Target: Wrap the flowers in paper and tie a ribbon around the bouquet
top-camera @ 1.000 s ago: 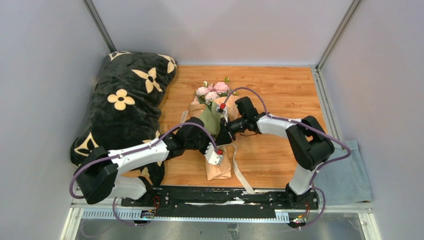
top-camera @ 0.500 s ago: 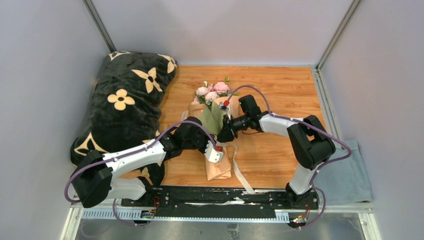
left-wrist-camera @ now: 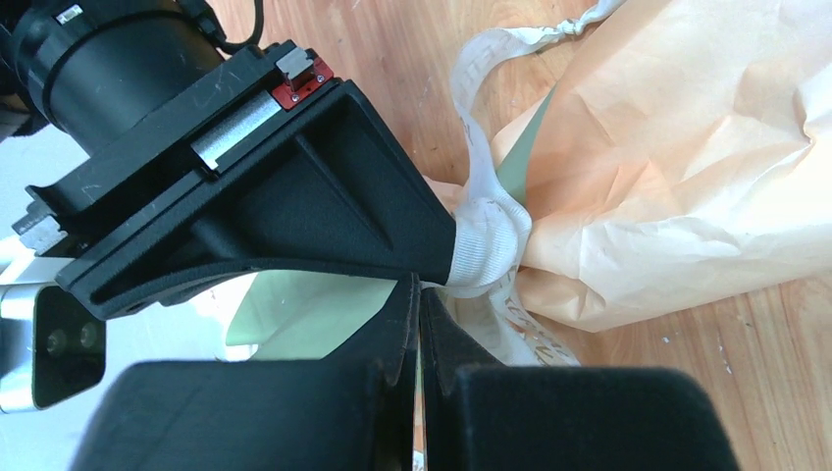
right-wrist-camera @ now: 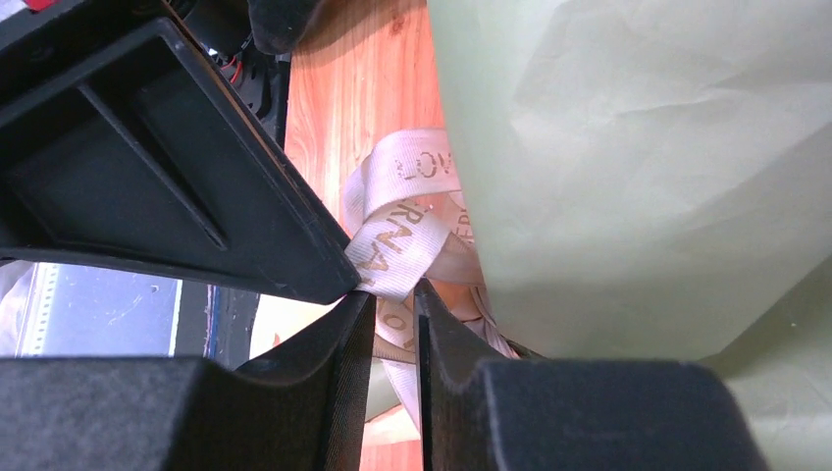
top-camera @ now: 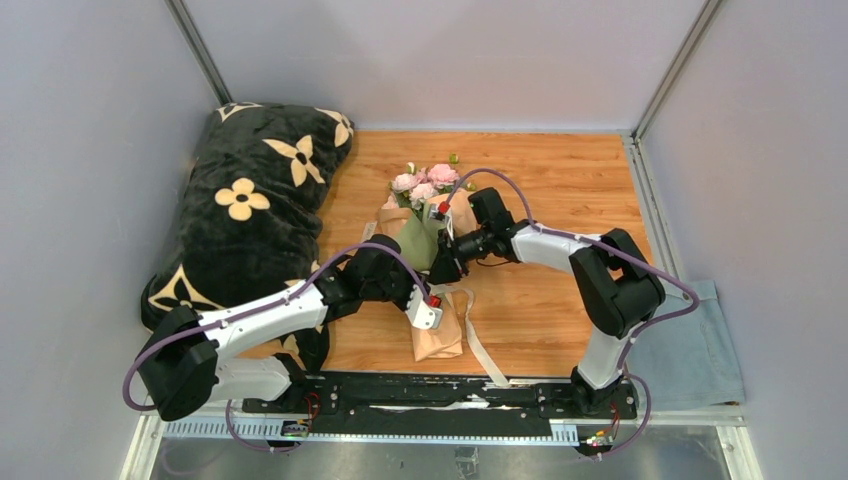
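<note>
1. Nearest the arm bases, a loose tail of the ribbon (top-camera: 482, 348) lies flat on the counter (top-camera: 540, 320), just beside the stem end of the bouquet (top-camera: 440, 340). It is not part of any bow.
2. The bouquet lies mid-counter, stem end toward the bases and blooms away. The paper (left-wrist-camera: 667, 177) is round the stems, peach face out, crumpled but closed. The wrapping step looks done.
3. At the cone's neck the ribbon goes round the paper and crosses itself in a tight lump, probably a first knot. No bow loops show in any view.
4. Left fingers (left-wrist-camera: 392, 339): pressed together, tips right at the knot. Can't tell if a thin strand is caught between them.
5. Right fingers (right-wrist-camera: 343, 339): nearly closed, only a thin slit. A printed strand of the ribbon runs down into it, so I read it as pinching the ribbon. Both arms' tips meet at the knot.
6. Just past the knot the paper's olive green inner fold opens up. Beyond it the flowers (top-camera: 425, 183) poke out the far end, pink heads.
7. Sides: dark patterned cushion (top-camera: 250, 200) at left, grey-blue cloth (top-camera: 700, 360) at right, off the counter. Neither is involved.
8. Judgement: late in the task. Left to do: pull the knot snug, make a bow or second knot, let go.
</note>
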Controlling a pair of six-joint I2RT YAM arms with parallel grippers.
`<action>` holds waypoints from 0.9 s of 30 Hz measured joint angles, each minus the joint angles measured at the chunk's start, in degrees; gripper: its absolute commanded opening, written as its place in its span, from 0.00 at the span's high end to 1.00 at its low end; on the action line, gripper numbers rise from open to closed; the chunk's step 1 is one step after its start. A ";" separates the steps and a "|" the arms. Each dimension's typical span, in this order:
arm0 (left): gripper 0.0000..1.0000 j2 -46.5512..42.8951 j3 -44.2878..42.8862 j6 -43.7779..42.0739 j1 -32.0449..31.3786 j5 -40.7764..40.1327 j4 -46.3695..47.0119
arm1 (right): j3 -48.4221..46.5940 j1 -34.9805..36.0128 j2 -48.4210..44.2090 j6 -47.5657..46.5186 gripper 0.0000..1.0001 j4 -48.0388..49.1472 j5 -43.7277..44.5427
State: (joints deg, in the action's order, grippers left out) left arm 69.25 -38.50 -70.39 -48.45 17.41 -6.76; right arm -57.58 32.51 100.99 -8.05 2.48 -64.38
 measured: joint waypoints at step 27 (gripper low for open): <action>1.00 -1.09 0.94 0.22 1.03 4.52 -2.25 | -2.64 0.76 0.61 -6.43 0.77 -5.77 4.42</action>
State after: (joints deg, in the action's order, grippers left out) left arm 68.16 -37.56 -70.17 -47.42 21.93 -9.02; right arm -60.23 33.28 101.60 -14.48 -3.29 -59.96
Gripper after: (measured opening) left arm 0.006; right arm 0.233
